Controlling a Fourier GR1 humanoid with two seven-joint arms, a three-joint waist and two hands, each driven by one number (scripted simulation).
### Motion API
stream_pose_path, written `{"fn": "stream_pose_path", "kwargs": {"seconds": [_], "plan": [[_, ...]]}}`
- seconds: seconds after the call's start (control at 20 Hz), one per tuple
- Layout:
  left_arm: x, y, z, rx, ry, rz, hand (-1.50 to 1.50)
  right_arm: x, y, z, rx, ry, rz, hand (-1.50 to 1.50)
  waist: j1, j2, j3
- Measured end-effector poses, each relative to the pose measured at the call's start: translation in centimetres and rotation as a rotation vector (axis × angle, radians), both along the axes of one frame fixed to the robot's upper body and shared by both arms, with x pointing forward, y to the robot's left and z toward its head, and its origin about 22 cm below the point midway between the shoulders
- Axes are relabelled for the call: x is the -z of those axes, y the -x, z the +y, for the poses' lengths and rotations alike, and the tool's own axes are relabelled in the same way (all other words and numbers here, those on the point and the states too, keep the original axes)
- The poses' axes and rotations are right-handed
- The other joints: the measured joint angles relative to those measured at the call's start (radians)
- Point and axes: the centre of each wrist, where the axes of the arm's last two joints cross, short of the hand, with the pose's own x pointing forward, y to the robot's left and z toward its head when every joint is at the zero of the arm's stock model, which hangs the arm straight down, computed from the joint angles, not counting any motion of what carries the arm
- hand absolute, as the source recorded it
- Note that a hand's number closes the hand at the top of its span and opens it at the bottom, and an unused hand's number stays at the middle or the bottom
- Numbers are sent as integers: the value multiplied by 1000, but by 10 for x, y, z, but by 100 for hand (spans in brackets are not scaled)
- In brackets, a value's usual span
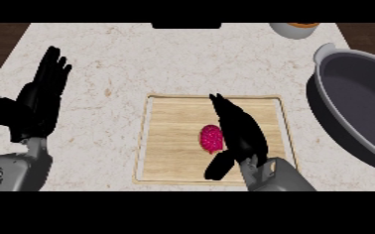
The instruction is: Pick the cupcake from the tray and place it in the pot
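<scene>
Closest to me, the right robot hand (242, 130) sits over the pale wooden rectangular tray (172, 124), which lies by the near edge of the white speckled stone bench (117, 54). Its black fingers are stretched straight toward the tray's far edge, the thumb is spread back toward the near edge, and it holds nothing. The pink round cupcake (210, 139) rests on the tray's middle, just beside that hand on its left; whether they touch I cannot tell. The dark grey round pot (327, 54) stands at the bench's right edge, well apart from the cupcake. The left robot hand (38, 104) rests open, fingers up, at the bench's left edge.
</scene>
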Motion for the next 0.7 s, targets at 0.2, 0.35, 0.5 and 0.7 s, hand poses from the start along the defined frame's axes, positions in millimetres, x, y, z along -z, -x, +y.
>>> {"fn": "stream_pose_path", "kwargs": {"seconds": [0.2,0.35,0.5,0.7], "plan": [[-7,-4,0,-2,2,-2,0,9,-10,1,2,13,7,-150,0,0,0],[0,2,-7,-2,6,-2,0,21,-10,2,11,29,18,-150,0,0,0],[-1,1,-3,-2,4,-2,0,29,-9,3,22,44,27,-150,0,0,0],[-5,0,-4,4,5,0,0,40,-15,-2,24,40,34,150,0,0,0]]}}
